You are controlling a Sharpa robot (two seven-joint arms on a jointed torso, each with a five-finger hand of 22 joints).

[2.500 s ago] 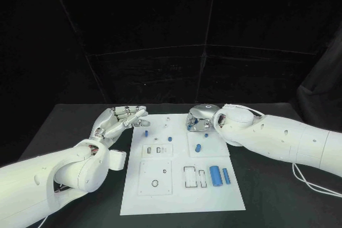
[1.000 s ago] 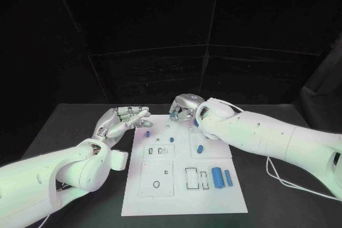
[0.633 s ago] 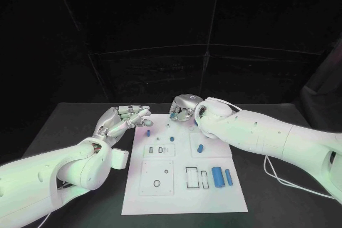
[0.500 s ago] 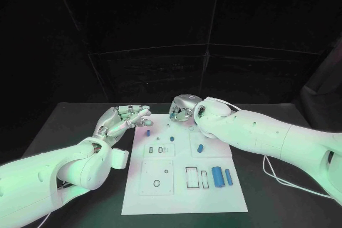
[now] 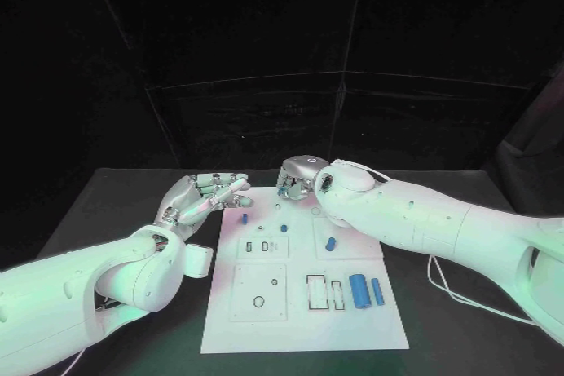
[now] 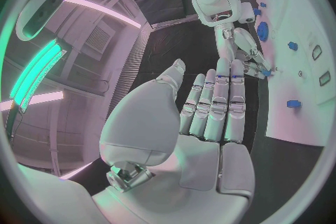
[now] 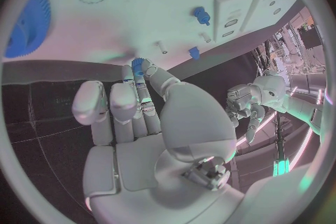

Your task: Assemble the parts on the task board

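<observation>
**Right hand pinches a small blue part above the far edge of the task board**

A white task board (image 5: 303, 311) lies in the middle of a black table (image 5: 106, 205), with a white robot arm reaching in from each side.

The right hand (image 5: 297, 180) hovers over the board's far edge, near its middle. Its fingers are drawn together, and in the right wrist view the fingertips (image 7: 143, 75) pinch a small blue gear-like part (image 7: 138, 65). A larger blue gear (image 7: 28, 22) lies on the board farther off.

The left hand (image 5: 202, 195) sits at the board's far left corner, palm turned sideways. Its fingers (image 6: 213, 106) lie straight and side by side, thumb set apart, and it holds nothing.

On the board, two small blue pieces (image 5: 244, 218) stand near the far left. A blue oval piece (image 5: 330, 245) lies toward the middle right. Two blue cylinders (image 5: 366, 291) lie side by side nearer the robot, just right of two rectangular slots (image 5: 315, 292).
</observation>
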